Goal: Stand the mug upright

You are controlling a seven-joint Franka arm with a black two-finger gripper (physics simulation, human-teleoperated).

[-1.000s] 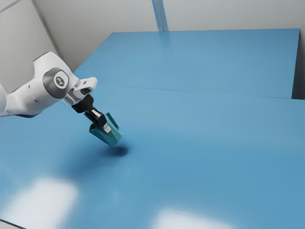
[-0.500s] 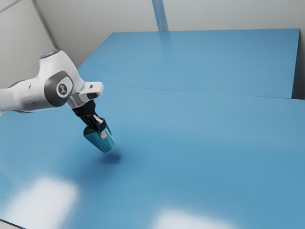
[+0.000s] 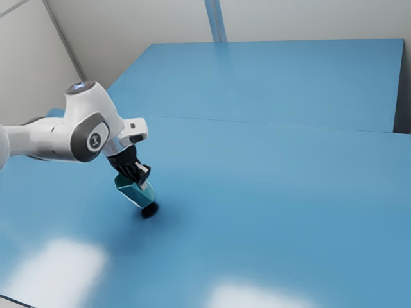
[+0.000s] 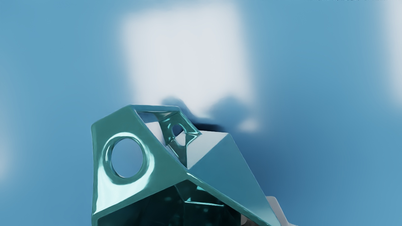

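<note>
Over the last second, your pincer [image 3: 144, 184] has carried the mug [image 3: 133, 193] nearer the desk [image 3: 276, 192], and its shadow [image 3: 149, 210] has drawn in tight under the base. The mug is gripped by its wall, well in from the desk corner at the exterior view's lower left. It leans, so you'd likely want it levelled before letting go; whether it touches down, you can't tell. The arm's round emblem [image 3: 95, 140] carries no readable lettering.
</note>
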